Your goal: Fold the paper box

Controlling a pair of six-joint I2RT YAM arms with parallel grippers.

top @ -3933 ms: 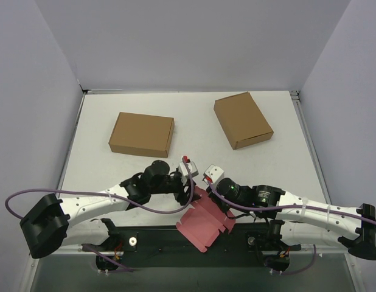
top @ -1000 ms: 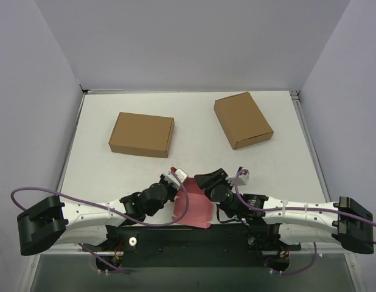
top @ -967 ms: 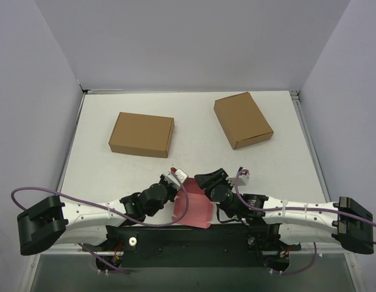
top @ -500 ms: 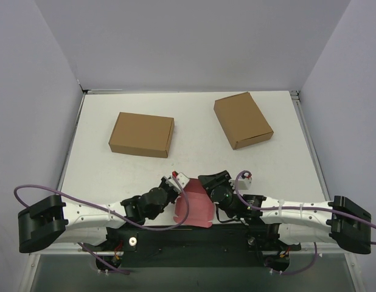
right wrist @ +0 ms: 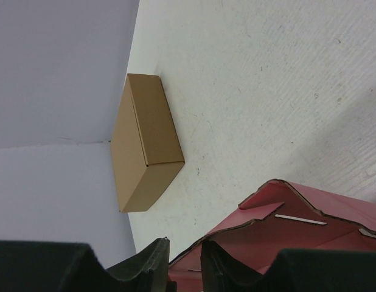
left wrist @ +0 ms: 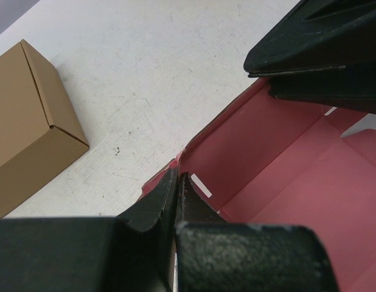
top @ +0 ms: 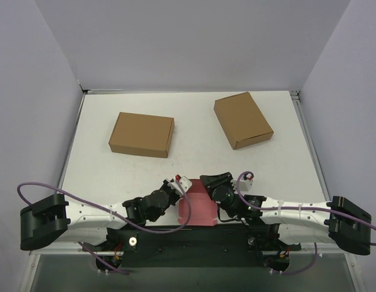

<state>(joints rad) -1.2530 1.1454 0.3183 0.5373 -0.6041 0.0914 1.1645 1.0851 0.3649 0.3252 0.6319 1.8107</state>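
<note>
Pink thin-card paper box [top: 197, 210], partly raised, sits at the near edge of the white surface [top: 194, 152]. It lies between the two arms' wrists and just ahead of their black base rail [top: 194, 238].

From where I stand its inside faces up: a creased pink floor with at least one side wall standing (a small white slot mark shows on the inner wall in the left wrist view).

Left hand [left wrist: 177, 182]: clenched, its two black fingers pressed together on the rim of the box's wall near a corner.

Right hand [right wrist: 181, 258]: fingers a little apart, with a ragged edge of the pink card lying between them. Whether they actually pinch the card I cannot tell. In the left wrist view this hand's dark fingers sit at the far rim of the same box, across from the left hand.

Two closed brown cardboard boxes lie farther back on the surface, well apart from the pink one and from each other. One is at left [top: 142, 134] and one at right [top: 243, 120], the latter turned at an angle.

Purple cables [top: 30, 185] loop along both arms.
</note>
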